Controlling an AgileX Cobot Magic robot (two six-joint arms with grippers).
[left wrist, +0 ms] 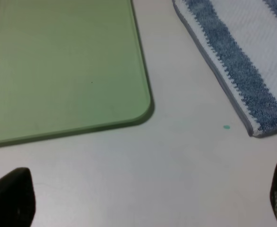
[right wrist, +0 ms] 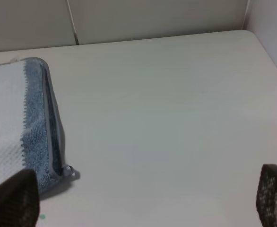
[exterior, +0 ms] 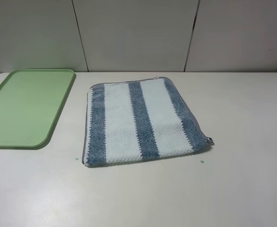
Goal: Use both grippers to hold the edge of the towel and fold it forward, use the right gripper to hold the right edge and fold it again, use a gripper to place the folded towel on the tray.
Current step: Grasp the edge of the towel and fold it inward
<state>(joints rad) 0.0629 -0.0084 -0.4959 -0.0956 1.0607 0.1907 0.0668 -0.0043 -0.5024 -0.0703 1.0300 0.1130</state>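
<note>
The white table (exterior: 233,142) fills most of the high view, with pale wall panels (exterior: 134,33) behind it.

The tray (exterior: 25,109) lies at the far left of the table, one end running out of view. All of its flat green surface that shows is plain from rim to rim. The towel (exterior: 138,118) is outside it, on the table near the middle and apart from the tray's right rim. It lies flat and slightly askew, with three blue-grey and two white stripes running from far to near. Along its right side two layers show, one on the other, with a small gap between them.

The left gripper (left wrist: 148,198) hangs above bare table, near the tray's near right corner and the towel's near left corner. Its fingers (left wrist: 11,198) are spread wide and hold nothing. The right gripper (right wrist: 143,198) is above bare table just right of the towel, its fingers (right wrist: 275,198) equally wide apart and clasping nothing. Neither gripper shows in the high view.

The grey hem (exterior: 85,127) borders the towel. A small loop (exterior: 209,140) sticks out at the towel's near right corner. A tiny green speck (exterior: 202,161) sits on the table just in front of that corner, and another speck (exterior: 76,158) lies off the near left corner.
</note>
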